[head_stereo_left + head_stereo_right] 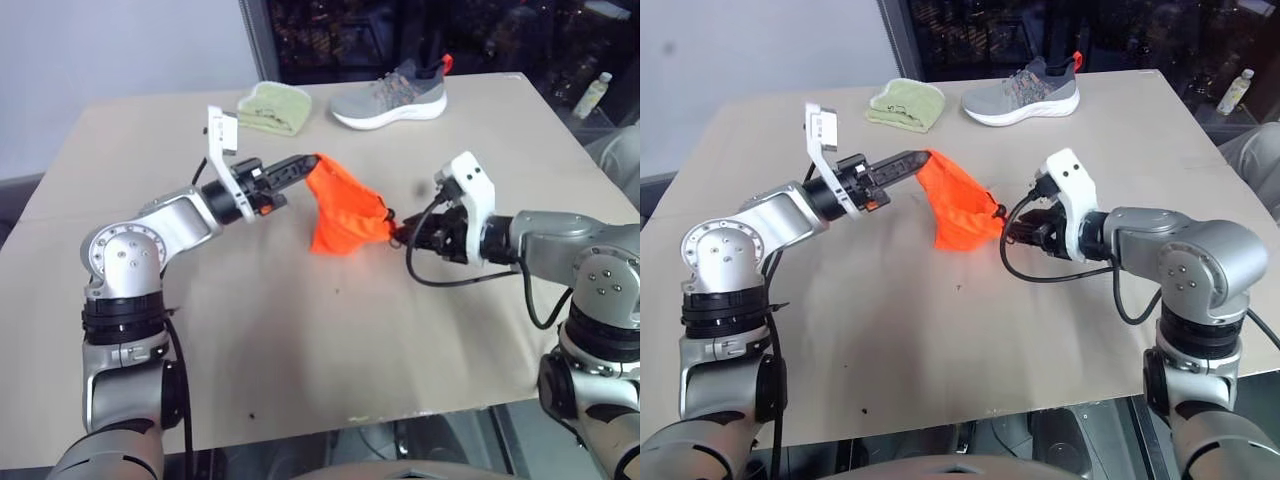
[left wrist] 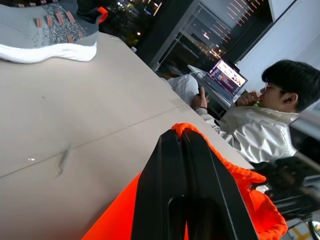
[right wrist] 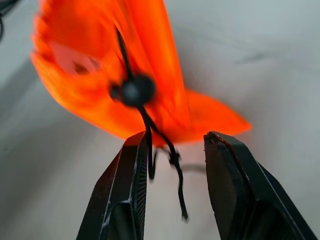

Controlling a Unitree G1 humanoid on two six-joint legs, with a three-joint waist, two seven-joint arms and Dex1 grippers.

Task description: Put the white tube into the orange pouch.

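The orange pouch hangs above the table, lifted by one upper corner. My left gripper is shut on that corner, and its black fingers press together over the orange fabric. My right gripper sits just right of the pouch's lower edge and is open. In the right wrist view the pouch fills the space ahead of the right gripper. Its thin black cord with a round toggle dangles loose between the two fingers. The white tube is hidden or out of view.
A grey sneaker and a folded light-green cloth lie at the table's far edge. A small pale bottle stands beyond the far right corner. A seated person with a laptop is past the table.
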